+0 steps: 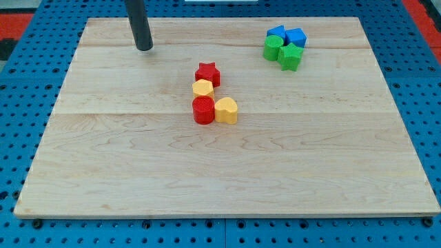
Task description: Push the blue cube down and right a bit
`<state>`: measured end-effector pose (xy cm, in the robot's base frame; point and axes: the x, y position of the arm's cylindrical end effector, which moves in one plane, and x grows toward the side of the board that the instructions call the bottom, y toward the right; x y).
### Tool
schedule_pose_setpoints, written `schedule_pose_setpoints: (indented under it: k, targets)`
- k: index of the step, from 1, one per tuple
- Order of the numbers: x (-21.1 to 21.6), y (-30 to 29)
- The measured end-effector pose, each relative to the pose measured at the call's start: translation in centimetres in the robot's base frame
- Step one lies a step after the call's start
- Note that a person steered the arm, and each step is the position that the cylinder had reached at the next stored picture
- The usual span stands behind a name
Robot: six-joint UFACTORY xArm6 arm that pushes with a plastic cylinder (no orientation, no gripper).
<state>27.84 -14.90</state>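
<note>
The blue cube (296, 37) sits near the view's top right, touching another blue block (277, 32) on its left, a green cylinder (273, 48) and a green star-like block (290, 56) below it. My tip (144, 48) rests on the board near the view's top left, far to the left of the blue cube and apart from all blocks.
A red star (207, 73), a yellow block (202, 88), a red cylinder (203, 110) and a yellow heart (226, 110) cluster at the middle of the wooden board (227, 179). The board lies on a blue perforated surface (427, 103).
</note>
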Motion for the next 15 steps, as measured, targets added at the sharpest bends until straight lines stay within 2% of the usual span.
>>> schedule_pose_setpoints:
  k: [1, 2, 3, 4, 5, 6, 8, 10, 11, 12, 13, 14, 15]
  targets:
    - [0.1, -0.1]
    - [-0.5, 7.4]
    - [-7.1, 12.4]
    - [-6.7, 18.2]
    - [-5.2, 26.4]
    - [-3.0, 30.6]
    - [12.2, 26.7]
    - [14.1, 26.0]
    - [11.5, 31.5]
    - [5.5, 37.8]
    - [2.7, 34.9]
    - [7.9, 26.9]
    - [14.3, 27.4]
